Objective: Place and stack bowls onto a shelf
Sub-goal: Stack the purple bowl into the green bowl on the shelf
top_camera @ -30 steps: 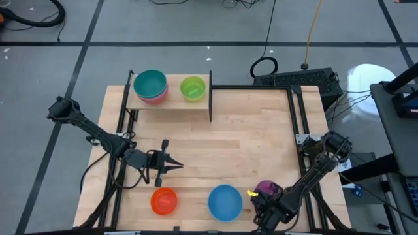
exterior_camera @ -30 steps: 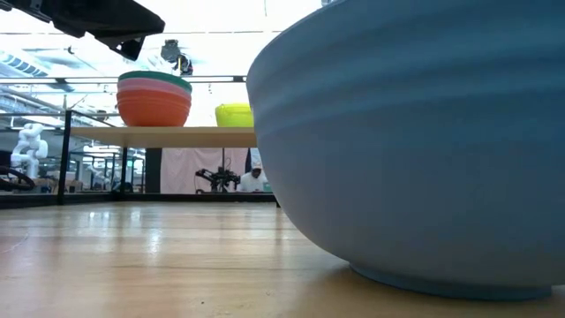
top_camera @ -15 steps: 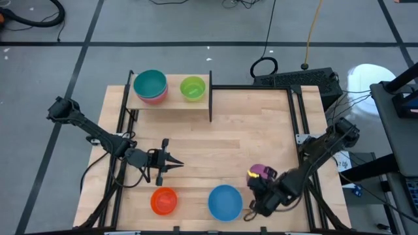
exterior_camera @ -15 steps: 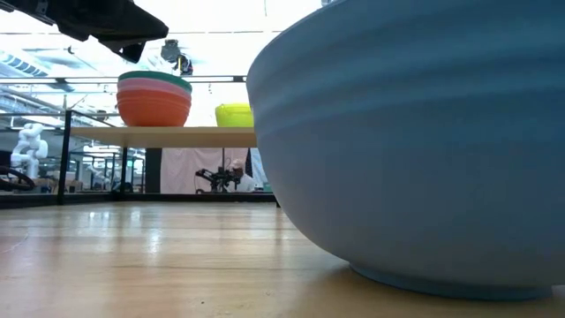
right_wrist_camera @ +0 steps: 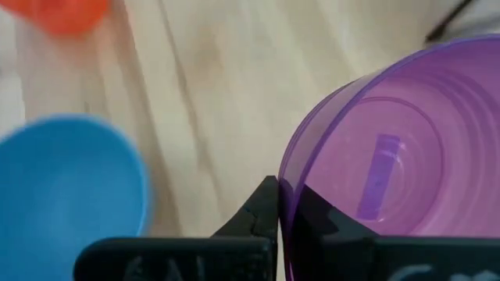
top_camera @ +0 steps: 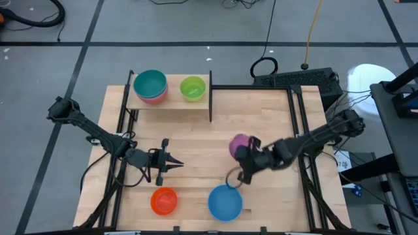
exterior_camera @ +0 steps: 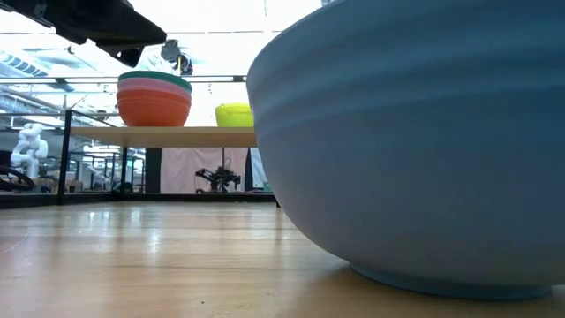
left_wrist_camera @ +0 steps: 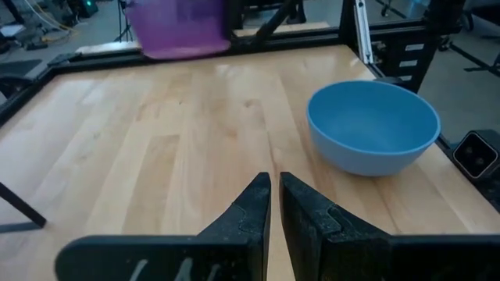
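**Op A:** While I hold the rig where it is, what do you read on the table (top_camera: 215,140)?

**Op B:** Pale wood planks with a black frame round the edge. My right claw (top_camera: 240,151) hangs over the middle of it, fingers pinched shut on the rim of the purple bowl (top_camera: 238,144); the right wrist view shows the wall of that bowl (right_wrist_camera: 391,172) caught between them. Just below that claw, toward the near edge, sits the blue bowl (top_camera: 225,202), and beyond it, on the left claw's side, the orange bowl (top_camera: 164,200).

**Op A:** And my left claw (top_camera: 176,165)?

**Op B:** High over the table's left half, fingers almost together, nothing between them. From its wrist view the blue bowl (left_wrist_camera: 373,126) lies ahead and off to one side, the purple one (left_wrist_camera: 178,27) farther ahead, raised.

**Op A:** The shelf (top_camera: 171,98)?

**Op B:** At the far left corner, well away from both claws. It carries a stack with the teal bowl (top_camera: 149,83) on top and pink showing under it, and the green bowl (top_camera: 192,87) beside it.

**Op A:** The room?

**Op B:** Grey floor with dark tape lines, cables, a black keyboard (top_camera: 297,79) past the far right corner. The low view is mostly filled by the blue bowl (exterior_camera: 415,141); behind it, a bright hall with a white figure (exterior_camera: 31,146) off to one side.
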